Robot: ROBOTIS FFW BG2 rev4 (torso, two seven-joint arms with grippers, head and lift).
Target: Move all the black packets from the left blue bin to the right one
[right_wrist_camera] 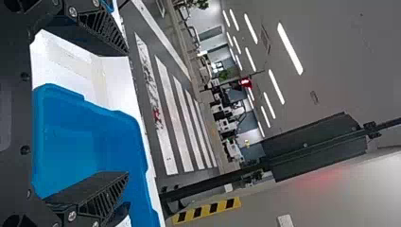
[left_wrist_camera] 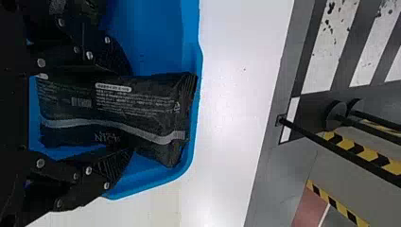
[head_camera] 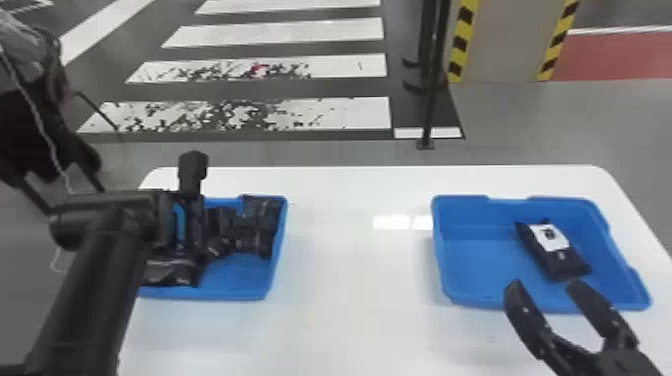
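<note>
In the left blue bin [head_camera: 240, 276], the left gripper [left_wrist_camera: 131, 111] seemed to have its fingers closed against the two long edges of a printed black packet [left_wrist_camera: 158, 101]. Its grey stripe was bowed, as if squeezed; whether it was clear of the bin floor, I could not tell. The lift called for a steady squeeze and a straight rise, since the crimped end reached the rim and could have snagged.

A loose packet crowded close on the near side. Dragging sideways could have pulled it along.

Between the bins, the white table [head_camera: 350, 280] offered an unblocked crossing, and the slim post [head_camera: 431, 100] stood beyond its far edge.

The right blue bin [head_camera: 480, 265] held one white-labelled packet [head_camera: 570, 262] right of centre, leaving room on the left. The right gripper [head_camera: 546, 287], open and empty, was at the near rim, where the incoming arm should have kept away from it.
</note>
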